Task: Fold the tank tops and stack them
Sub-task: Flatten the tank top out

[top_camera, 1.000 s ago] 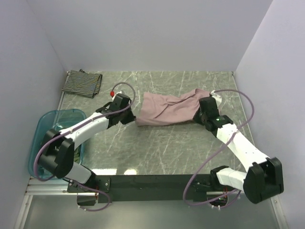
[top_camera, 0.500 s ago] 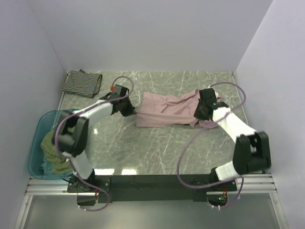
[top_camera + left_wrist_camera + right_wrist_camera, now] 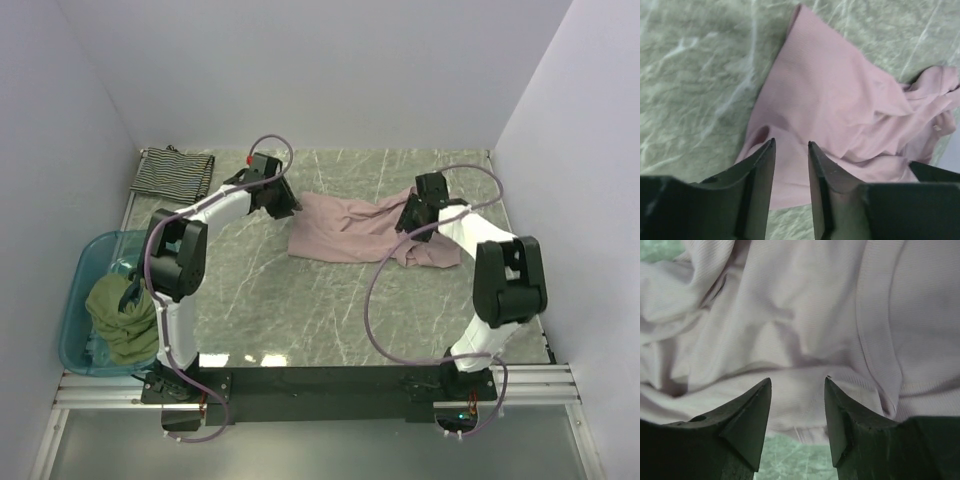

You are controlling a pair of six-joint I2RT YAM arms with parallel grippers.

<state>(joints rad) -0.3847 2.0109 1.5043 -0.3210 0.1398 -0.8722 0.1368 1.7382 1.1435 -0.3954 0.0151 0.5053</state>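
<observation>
My left gripper point(image 3: 791, 142) and right gripper point(image 3: 797, 380) both stand parted, gripping nothing, above opposite ends of the crumpled mauve-pink tank top point(image 3: 350, 228) on the counter point(image 3: 300, 300). The striped tank top point(image 3: 172, 174) lies in the far-left corner.

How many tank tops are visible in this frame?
3: a striped one at the far left corner, a pink one crumpled in the middle, an olive one in the blue tub, which may hide more.
</observation>
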